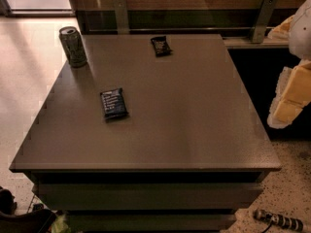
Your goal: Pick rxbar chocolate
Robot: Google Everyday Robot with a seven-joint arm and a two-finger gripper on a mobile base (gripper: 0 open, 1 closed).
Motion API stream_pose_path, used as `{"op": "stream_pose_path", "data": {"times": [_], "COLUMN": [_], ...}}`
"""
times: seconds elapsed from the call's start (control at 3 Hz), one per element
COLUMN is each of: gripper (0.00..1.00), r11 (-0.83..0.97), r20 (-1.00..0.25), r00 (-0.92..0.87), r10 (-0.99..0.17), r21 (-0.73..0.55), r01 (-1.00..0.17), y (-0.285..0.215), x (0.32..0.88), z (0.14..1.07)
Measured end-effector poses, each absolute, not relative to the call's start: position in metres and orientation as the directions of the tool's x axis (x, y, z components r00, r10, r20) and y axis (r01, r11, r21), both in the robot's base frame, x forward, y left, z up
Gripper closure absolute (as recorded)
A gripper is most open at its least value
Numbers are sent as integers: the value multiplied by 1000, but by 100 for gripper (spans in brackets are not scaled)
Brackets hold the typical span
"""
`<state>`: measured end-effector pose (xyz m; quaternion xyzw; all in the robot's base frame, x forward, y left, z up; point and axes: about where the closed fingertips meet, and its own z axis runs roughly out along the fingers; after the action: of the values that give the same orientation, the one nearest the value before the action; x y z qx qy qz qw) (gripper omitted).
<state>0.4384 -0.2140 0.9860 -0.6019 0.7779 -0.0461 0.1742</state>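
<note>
The rxbar chocolate (160,45) is a small flat bar in a black-brown wrapper. It lies near the far edge of the grey table (184,120), about mid-width. My gripper (293,93) shows as white and pale yellow parts at the right edge of the view. It hangs beyond the table's right side, well away from the bar and holding nothing that I can see.
A dark blue bar wrapper with white text (114,103) lies left of the table's centre. A tall silver-green can (73,46) stands upright at the far left corner. A glass-and-metal railing (262,18) runs behind the table. A dark object (279,221) lies on the floor at lower right.
</note>
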Motion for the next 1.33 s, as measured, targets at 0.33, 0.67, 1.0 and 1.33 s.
{"op": "stream_pose_path", "data": {"times": [0.33,0.67,1.0,1.33], "gripper": [0,0,0,0], "r11": [271,297,372,531], "r20": [-216,-239,-330,-547], "r00": [-215,-228,-259,-296], "r10": [-953,-944,-908,-783], "r21": [-282,-310,-349,-340], "r01": [-920,-903,-860,-776], "y": [-214,-215,-214,-192], "x": [438,453,495,563], "z": [986,989,994,990]}}
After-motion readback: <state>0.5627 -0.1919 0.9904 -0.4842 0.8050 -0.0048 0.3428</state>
